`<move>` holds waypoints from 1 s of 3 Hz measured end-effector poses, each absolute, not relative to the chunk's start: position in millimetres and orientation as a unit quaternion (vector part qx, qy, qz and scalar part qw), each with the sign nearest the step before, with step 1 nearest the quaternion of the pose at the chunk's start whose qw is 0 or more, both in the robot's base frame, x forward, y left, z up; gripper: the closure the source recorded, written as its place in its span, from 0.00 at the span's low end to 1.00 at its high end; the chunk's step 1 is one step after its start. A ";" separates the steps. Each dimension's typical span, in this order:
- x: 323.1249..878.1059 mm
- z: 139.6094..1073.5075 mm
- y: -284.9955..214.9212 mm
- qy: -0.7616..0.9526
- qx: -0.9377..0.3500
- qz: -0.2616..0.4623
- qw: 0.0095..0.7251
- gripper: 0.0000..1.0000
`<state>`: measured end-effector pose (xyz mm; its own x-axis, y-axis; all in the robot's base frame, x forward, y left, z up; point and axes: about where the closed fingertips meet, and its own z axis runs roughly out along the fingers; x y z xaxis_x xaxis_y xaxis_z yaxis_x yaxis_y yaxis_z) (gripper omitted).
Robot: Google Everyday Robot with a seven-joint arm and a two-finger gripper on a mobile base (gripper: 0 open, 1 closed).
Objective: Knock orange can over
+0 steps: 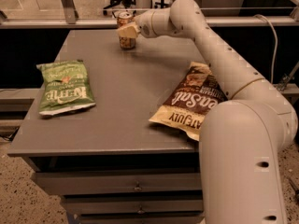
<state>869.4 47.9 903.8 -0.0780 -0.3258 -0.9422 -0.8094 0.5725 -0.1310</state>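
Reaching over the table (117, 125), the arm brings its gripper (128, 30) to the can (126, 42), which stands upright near the table's far edge. The gripper seems to touch the can's side. I cannot tell whether it is open or closed. The grasp looks under way. Next comes a lift off the table.
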 end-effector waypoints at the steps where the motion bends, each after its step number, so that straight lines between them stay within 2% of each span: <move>1: 861.2 908.5 41.8 0.708 -0.400 0.227 0.536 0.72; 2: 851.6 916.7 29.3 0.714 -0.401 0.223 0.529 0.94; 3: 839.1 931.0 6.5 0.725 -0.418 0.204 0.508 1.00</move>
<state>839.1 6.5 931.0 -0.1335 -0.3987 -0.9073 -0.8139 0.5665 -0.1292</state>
